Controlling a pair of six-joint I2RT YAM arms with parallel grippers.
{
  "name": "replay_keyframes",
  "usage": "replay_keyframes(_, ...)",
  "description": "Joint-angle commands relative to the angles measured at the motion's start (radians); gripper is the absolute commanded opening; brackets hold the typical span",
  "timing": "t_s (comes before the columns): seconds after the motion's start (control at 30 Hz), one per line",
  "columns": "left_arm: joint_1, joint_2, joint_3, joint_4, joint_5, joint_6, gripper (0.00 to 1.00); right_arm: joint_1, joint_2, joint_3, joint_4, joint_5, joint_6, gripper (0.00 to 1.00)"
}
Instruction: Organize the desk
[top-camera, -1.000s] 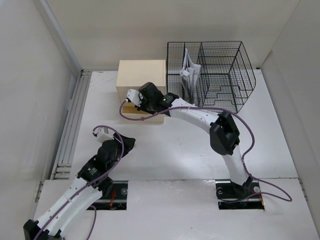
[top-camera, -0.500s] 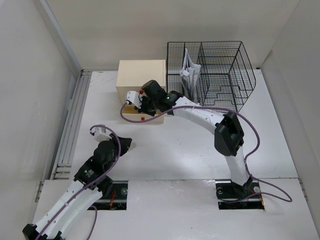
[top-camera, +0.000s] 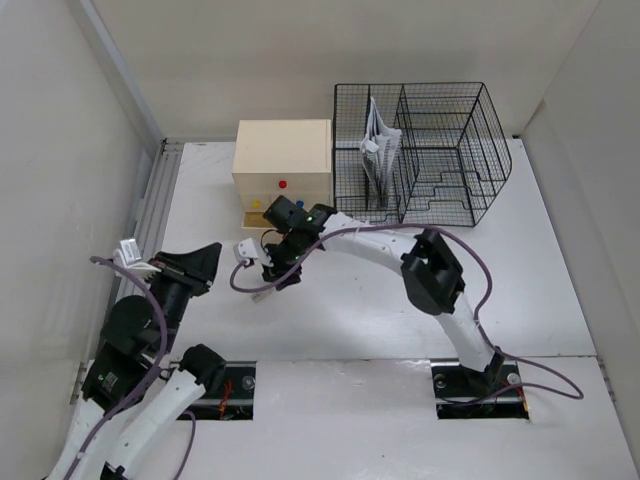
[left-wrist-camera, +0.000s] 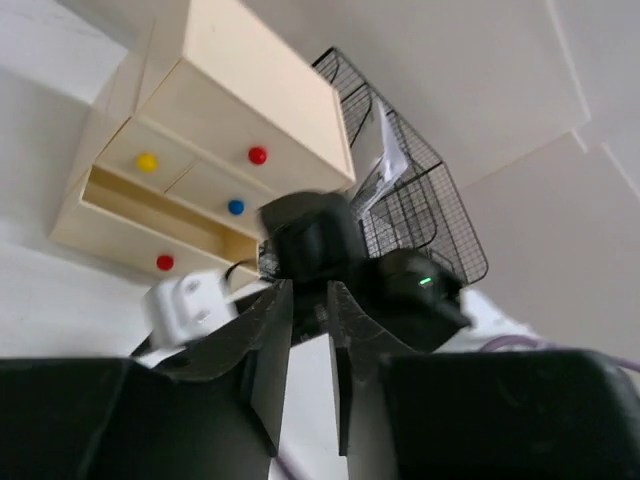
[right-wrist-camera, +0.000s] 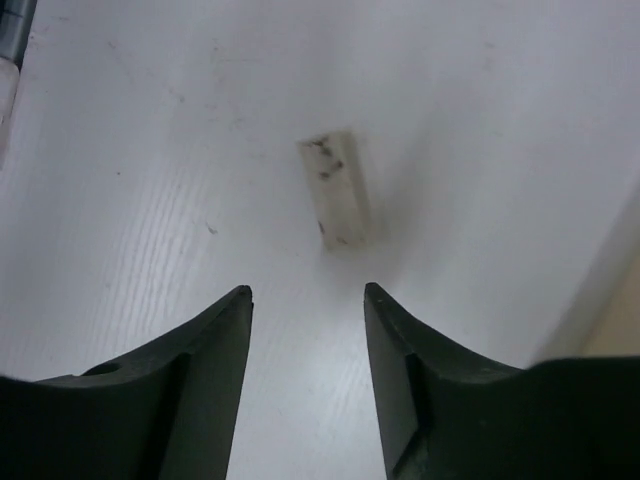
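Observation:
The white desk carries a small white block with dark smudges, which also shows in the top view in front of the drawer box. My right gripper points down over the desk. In its wrist view the right gripper is open and empty, and the block lies just ahead of its fingertips. My left gripper is drawn back at the left, raised off the desk. In its wrist view the left gripper is empty, jaws only narrowly apart.
A beige wooden drawer box with red, yellow and blue knobs stands at the back; its bottom drawer is pulled out. A black wire-mesh organizer holding papers stands to its right. A ridged metal rail runs along the desk's left side.
My right gripper left the drawer box front and moved forward and left, down over the small white block. My left arm pulled back to the left and lifted.

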Motion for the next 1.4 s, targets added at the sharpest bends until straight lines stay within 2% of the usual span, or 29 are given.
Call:
replay_keyframes(0.0, -0.005, 0.04, 0.081, -0.07, -0.003, 0.199, 0.19, 0.044, 0.042, 0.047, -0.019, -0.017, -0.025, 0.55)
replay_keyframes(0.07, -0.005, 0.02, 0.081, -0.05, 0.046, 0.283, 0.37, 0.063, 0.057, 0.058, 0.004, 0.009, -0.003, 0.57)
replay_keyframes(0.1, -0.005, 0.008, 0.081, -0.05, 0.064, 0.314, 0.57, 0.064, 0.057, 0.058, 0.019, 0.009, 0.006, 0.58)
replay_keyframes(0.2, -0.005, -0.093, 0.017, 0.04, 0.167, 0.405, 0.74, 0.074, 0.068, 0.058, 0.083, 0.058, 0.055, 0.59)
replay_keyframes(0.23, -0.005, -0.121, 0.0, 0.074, 0.202, 0.422, 0.83, 0.074, 0.077, 0.058, 0.099, 0.069, 0.078, 0.59)
replay_keyframes(0.43, -0.005, -0.259, -0.037, 0.127, 0.302, 0.473, 0.88, 0.084, 0.109, 0.067, 0.14, 0.109, 0.123, 0.59)
replay_keyframes(0.57, -0.005, -0.273, -0.055, 0.137, 0.324, 0.494, 0.9, 0.084, 0.123, 0.101, 0.154, 0.13, 0.133, 0.59)
replay_keyframes(0.83, -0.005, -0.311, -0.066, 0.157, 0.358, 0.503, 0.9, 0.093, 0.211, 0.155, 0.073, 0.119, 0.107, 0.55)
replay_keyframes(0.9, -0.005, -0.321, -0.066, 0.157, 0.358, 0.503, 0.88, 0.093, 0.211, 0.145, 0.058, 0.11, 0.086, 0.55)
replay_keyframes(1.0, -0.005, -0.321, -0.075, 0.157, 0.347, 0.494, 0.76, 0.093, 0.211, 0.118, 0.068, 0.135, 0.086, 0.44)
replay_keyframes(1.03, -0.005, -0.321, -0.075, 0.157, 0.336, 0.494, 0.66, 0.093, 0.2, 0.103, 0.077, 0.135, 0.086, 0.37)
replay_keyframes(1.07, -0.005, -0.31, -0.075, 0.157, 0.327, 0.494, 0.37, 0.093, 0.2, 0.102, 0.077, 0.164, 0.086, 0.21)
replay_keyframes(1.1, -0.005, -0.31, -0.075, 0.148, 0.327, 0.483, 0.25, 0.093, 0.188, 0.102, 0.088, 0.175, 0.098, 0.15)
replay_keyframes(1.13, -0.005, -0.31, -0.075, 0.148, 0.309, 0.473, 0.17, 0.093, 0.188, 0.093, 0.103, 0.193, 0.119, 0.1)
replay_keyframes(1.17, -0.005, -0.31, -0.075, 0.137, 0.284, 0.473, 0.11, 0.093, 0.16, 0.093, 0.103, 0.21, 0.12, 0.01)
replay_keyframes(1.2, -0.005, -0.301, -0.066, 0.128, 0.275, 0.463, 0.01, 0.093, 0.148, 0.093, 0.126, 0.254, 0.148, 0.0)
replay_keyframes(1.37, -0.005, -0.301, -0.066, 0.118, 0.237, 0.451, 0.0, 0.093, 0.07, 0.118, 0.162, 0.495, 0.196, 0.0)
